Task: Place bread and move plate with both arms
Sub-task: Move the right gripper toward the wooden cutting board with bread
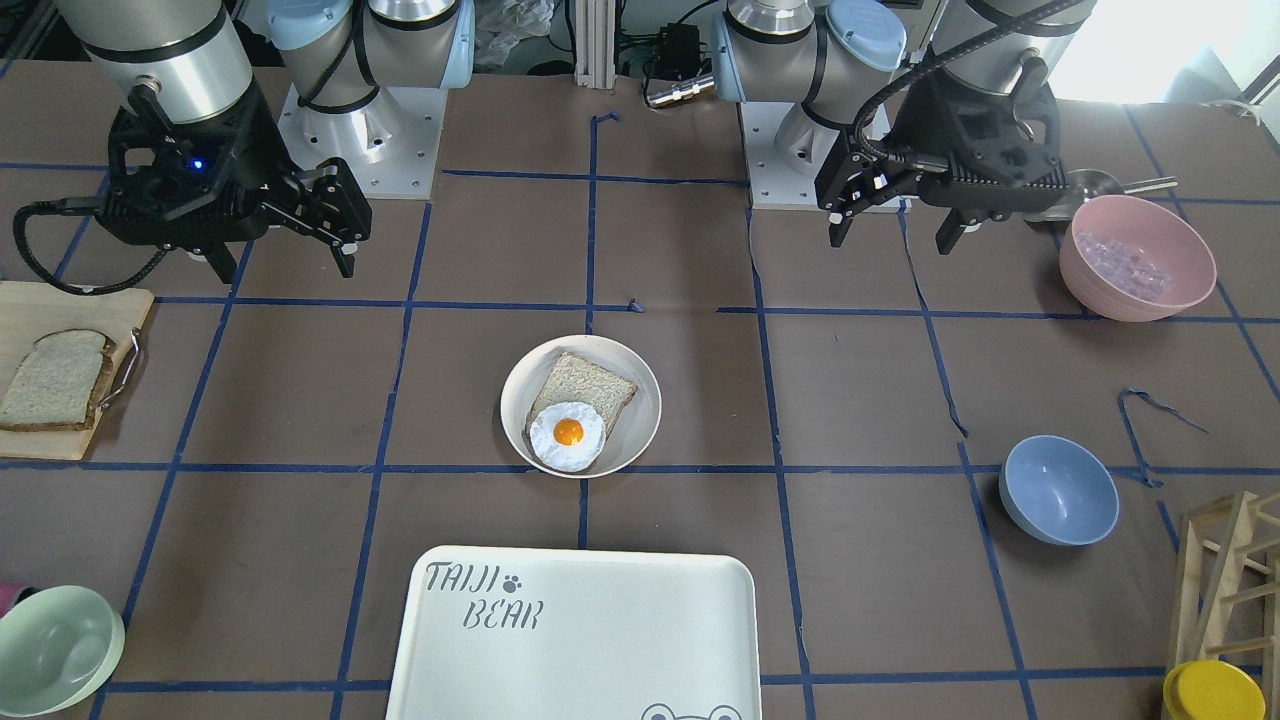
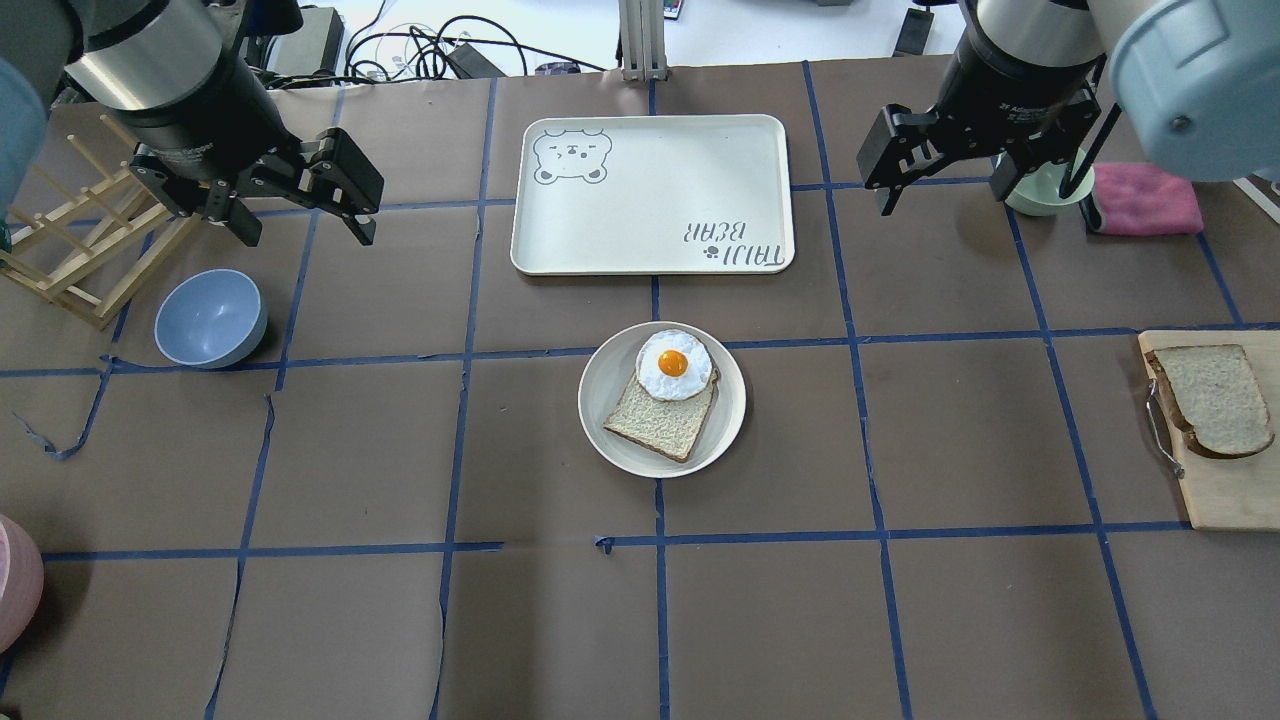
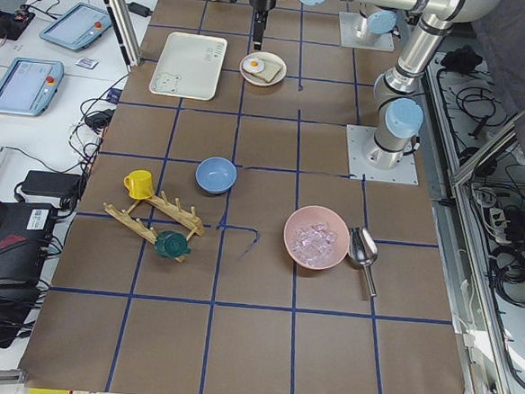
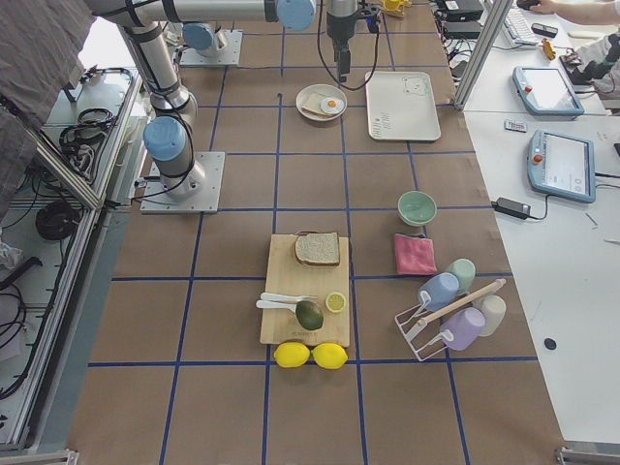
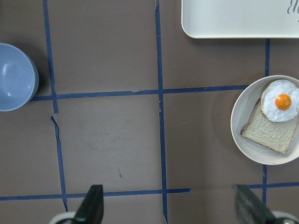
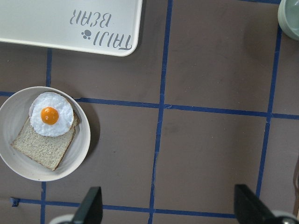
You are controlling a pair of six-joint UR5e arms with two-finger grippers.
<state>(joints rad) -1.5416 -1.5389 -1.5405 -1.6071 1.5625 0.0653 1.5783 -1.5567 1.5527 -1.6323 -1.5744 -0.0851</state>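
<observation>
The bench was brown, crossed by a grid of blue tape lines. The plate was cream-white. It carried a pale slice with a light brown crust and a white fried egg with an orange yolk. The bread had an off-white crumb and a dark brown crust, and its board was light wood. The tray was cream-white with grey "TAIJI BEAR" lettering and a grey bear face. One bowl was blue, another pink, a third mint-green. The arms were silver with light blue joint caps, and their fingers were black.
</observation>
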